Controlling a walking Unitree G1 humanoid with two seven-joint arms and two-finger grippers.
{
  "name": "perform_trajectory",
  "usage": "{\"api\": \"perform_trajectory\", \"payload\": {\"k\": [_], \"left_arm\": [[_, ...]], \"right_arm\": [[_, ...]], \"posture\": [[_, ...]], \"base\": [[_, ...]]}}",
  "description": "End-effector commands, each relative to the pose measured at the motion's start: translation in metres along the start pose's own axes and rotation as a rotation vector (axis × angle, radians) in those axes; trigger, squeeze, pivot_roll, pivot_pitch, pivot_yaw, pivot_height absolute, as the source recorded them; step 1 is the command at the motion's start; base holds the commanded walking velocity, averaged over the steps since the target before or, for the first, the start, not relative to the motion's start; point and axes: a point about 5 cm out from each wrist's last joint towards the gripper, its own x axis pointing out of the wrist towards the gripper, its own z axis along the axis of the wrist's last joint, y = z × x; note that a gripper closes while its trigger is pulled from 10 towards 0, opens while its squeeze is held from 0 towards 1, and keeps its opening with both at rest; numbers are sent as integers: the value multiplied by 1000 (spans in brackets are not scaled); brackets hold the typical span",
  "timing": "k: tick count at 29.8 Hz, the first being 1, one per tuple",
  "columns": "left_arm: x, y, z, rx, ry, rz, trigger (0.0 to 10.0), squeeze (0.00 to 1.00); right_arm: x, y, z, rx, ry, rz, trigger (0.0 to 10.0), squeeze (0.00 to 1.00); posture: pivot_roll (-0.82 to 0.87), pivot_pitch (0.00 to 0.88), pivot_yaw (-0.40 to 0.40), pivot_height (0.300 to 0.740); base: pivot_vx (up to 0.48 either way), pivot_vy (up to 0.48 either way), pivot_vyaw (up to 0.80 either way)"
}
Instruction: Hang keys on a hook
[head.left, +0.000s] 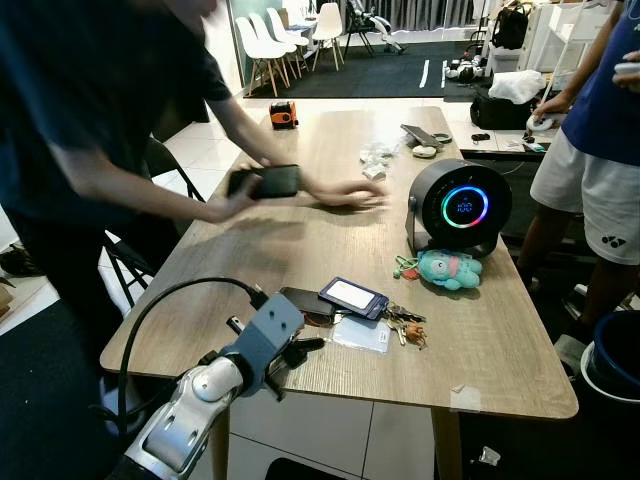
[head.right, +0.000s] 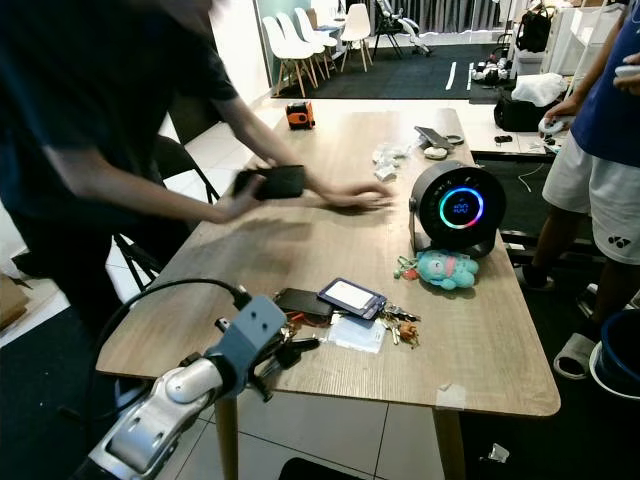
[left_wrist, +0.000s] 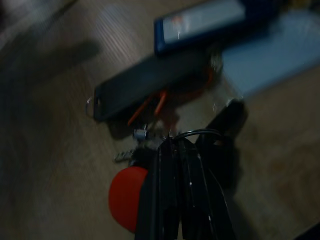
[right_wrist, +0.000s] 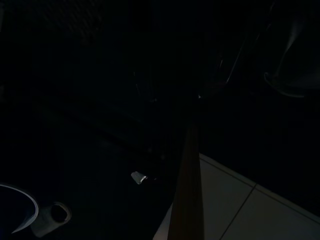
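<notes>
From where I stand, the bunch of metal keys with brownish tags (head.left: 405, 327) lies flat on the long wooden desk (head.left: 300, 260) near its front edge, at about five o'clock from the blue-framed card holder (head.left: 352, 297) and just beside a clear plastic sleeve (head.left: 362, 335); a dark flat phone-like slab (head.left: 305, 301) lies at nine o'clock from the card holder. The robot's left hand (head.left: 300, 349) is low over the desk at about eight o'clock from that pile, its two black fingers (left_wrist: 180, 190) pressed narrow together with a thin key ring held between their tips; in the left wrist view a red round fob (left_wrist: 127, 197) and orange cord lie right by the fingertips. The right hand hangs idle in the dark, and I cannot tell its state. I'd judge the keys light but loose and jangly, hard metal that slides on smooth wood, so the ring or the cord looks the better hold than a single blade. The bunch sprawls with its long axis roughly ten o'clock to four o'clock, the blades fanning toward the front right corner. A person's blurred hand (head.left: 345, 193) sweeps over the desk farther back, near a round black gadget with a glowing ring (head.left: 460, 207) and a teal plush toy (head.left: 450, 268).
</notes>
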Motion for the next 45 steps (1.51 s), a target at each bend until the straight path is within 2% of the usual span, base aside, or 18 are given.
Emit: {"api": "perform_trajectory", "payload": {"k": [1,3,4,8,9,10,11,13,15,17,18,20,23,25,27,34,39,45], "left_arm": [[-2,4,10,-111,-53,17,10000,0],[-3,6,23,-243,-130,14,10000,0],[-3,6,23,-243,-130,14,10000,0],[-5,13,49,-458,-261,23,10000,0],[-5,13,49,-458,-261,23,10000,0],[-5,21,62,-598,-334,88,10000,0],[-5,21,62,-598,-334,88,10000,0],[-6,32,70,-704,-371,193,10000,0],[-6,46,67,-526,-283,444,10000,0],[-8,51,72,-519,-301,476,10000,0],[-14,62,78,-569,-338,530,10000,0],[-17,71,79,-622,-336,583,10000,0],[-22,85,70,-801,-313,672,10000,0],[-24,88,68,-830,-311,694,10000,0],[-24,88,68,-830,-311,694,10000,0],[-27,78,53,-426,-240,711,10000,0],[-26,71,42,-356,-205,664,10000,0],[-22,60,32,-310,-169,601,10000,0]], "right_arm": [[-3,2,-6,-5,27,10,10000,0],[-3,2,-6,-6,27,10,10000,0],[-3,2,-6,-6,27,10,10000,0],[-2,2,-5,-6,28,12,10000,0],[-2,2,-5,-6,28,12,10000,0],[-2,2,-5,-5,28,12,10000,0],[-2,2,-5,-5,28,12,10000,0],[-2,2,-5,-5,29,12,10000,0],[-2,3,-6,-4,30,12,10000,0],[-3,3,-6,-3,31,11,10000,0],[-4,3,-7,-2,33,10,10000,0],[-4,3,-7,-2,33,10,10000,0],[-2,1,-2,16,-4,-3,10000,0],[0,-2,3,33,-34,-16,10000,0],[0,-2,3,33,-34,-16,10000,0],[2,-26,46,234,-292,-183,10000,0],[-4,-24,44,193,-315,-168,10000,0],[-10,-14,18,164,-194,-142,10000,0]], "posture": [[-33,136,105,740],[-33,132,106,740],[-33,132,106,740],[-30,130,108,740],[-30,130,108,740],[-31,130,109,740],[-31,130,109,740],[-30,131,110,740],[-28,133,110,740],[-29,134,110,740],[-26,134,110,740],[-24,133,109,740],[-23,132,109,740],[-22,131,108,740],[-22,131,108,740],[-31,138,118,740],[-48,143,127,740],[-46,144,130,740]], "base": [[0,0,0],[0,0,0],[0,0,0],[0,0,0],[0,0,0],[0,0,0],[0,0,0],[0,0,0],[0,0,0],[0,0,0],[0,0,0],[0,0,0],[0,0,0],[0,0,0],[0,0,0],[0,0,0],[0,0,0],[0,0,0]]}}
